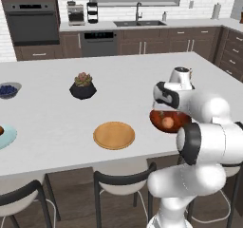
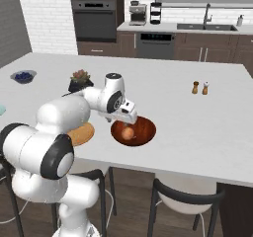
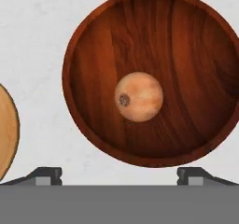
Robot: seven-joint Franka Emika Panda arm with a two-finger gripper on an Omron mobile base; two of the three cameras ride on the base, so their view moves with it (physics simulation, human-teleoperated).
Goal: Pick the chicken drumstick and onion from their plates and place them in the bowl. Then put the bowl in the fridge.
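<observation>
One onion (image 3: 138, 96) beyond spread fingers (image 3: 46, 175).

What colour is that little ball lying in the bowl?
Pale peach-orange, the small round onion; the hand view shows it best.

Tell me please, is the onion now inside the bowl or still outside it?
Inside. The onion lies near the middle of the bowl, ringed by its rim; the open tool touches neither.

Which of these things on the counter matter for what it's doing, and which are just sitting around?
Part of the job:
onion, lying in the bowl
wooden plate
light-blue plate

Just lying about:
blueberry bowl
potted plant
salt and pepper shakers
</observation>
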